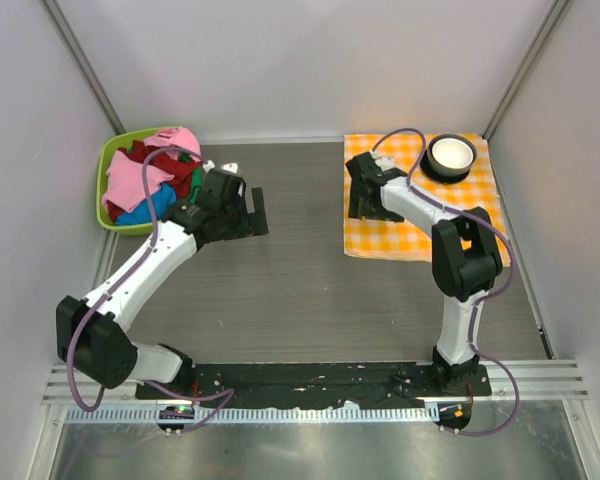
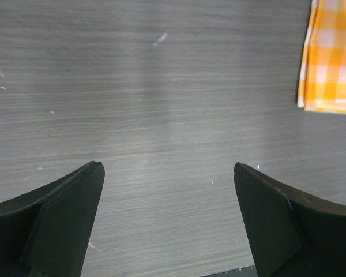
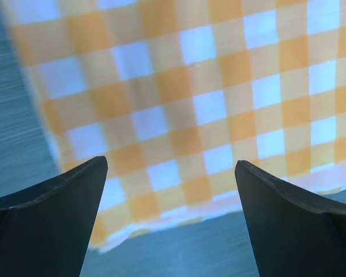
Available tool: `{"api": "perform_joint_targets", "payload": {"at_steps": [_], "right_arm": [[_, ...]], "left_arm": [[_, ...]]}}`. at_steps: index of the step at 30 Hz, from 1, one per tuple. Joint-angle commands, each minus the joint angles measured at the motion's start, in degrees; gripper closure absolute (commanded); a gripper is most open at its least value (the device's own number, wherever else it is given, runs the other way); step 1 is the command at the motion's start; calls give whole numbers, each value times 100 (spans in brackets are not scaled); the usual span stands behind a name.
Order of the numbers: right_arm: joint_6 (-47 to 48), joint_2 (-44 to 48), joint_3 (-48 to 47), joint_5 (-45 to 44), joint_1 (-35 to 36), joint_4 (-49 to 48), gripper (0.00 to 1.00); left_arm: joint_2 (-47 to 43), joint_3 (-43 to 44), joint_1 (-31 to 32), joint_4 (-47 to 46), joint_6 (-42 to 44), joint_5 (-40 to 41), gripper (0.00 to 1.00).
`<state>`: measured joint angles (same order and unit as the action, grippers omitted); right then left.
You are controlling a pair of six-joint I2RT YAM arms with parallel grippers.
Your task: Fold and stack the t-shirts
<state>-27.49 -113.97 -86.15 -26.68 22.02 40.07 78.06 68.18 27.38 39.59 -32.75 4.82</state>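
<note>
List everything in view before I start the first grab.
soft crumpled t-shirts: one pile, pink, dark red, green and blue showing, in the basket
green plastic basket: one, far left corner
orange-and-white checked cloth: one, flat, far right
black round bowl with white inside: one, on the cloth's far right corner
dark grey wood-grain table: one
left gripper: open, empty, beside the basket
right gripper: open, empty, over the cloth's left edge
</note>
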Motion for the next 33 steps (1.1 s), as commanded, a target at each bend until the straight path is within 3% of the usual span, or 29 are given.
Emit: {"api": "perform_joint_targets", "payload": {"at_steps": [1,6,9,13,21,33], "right_arm": [[147,1245,-279,-400,705,-262,0],[331,1992,-193,-215,1550,-597,0],[279,2221,62,-163,1998,-729,0],[227,2459,642,-233,2525,-1106,0],[50,2635,1653,4,2991,-1537,0],[68,2503,1926,-57,3317,-1661,0]], "left_arm": [[164,1002,-57,337,208,897,0],[866,1856,-592,251,218,907,0],[1428,2312,-1373,241,-11,599,0],[1800,2665,-2104,163,-414,1378,0],[2073,2323,-3053,-408,-1066,2040,2],[2714,2393,-3633,-882,-1005,1839,15]]}}
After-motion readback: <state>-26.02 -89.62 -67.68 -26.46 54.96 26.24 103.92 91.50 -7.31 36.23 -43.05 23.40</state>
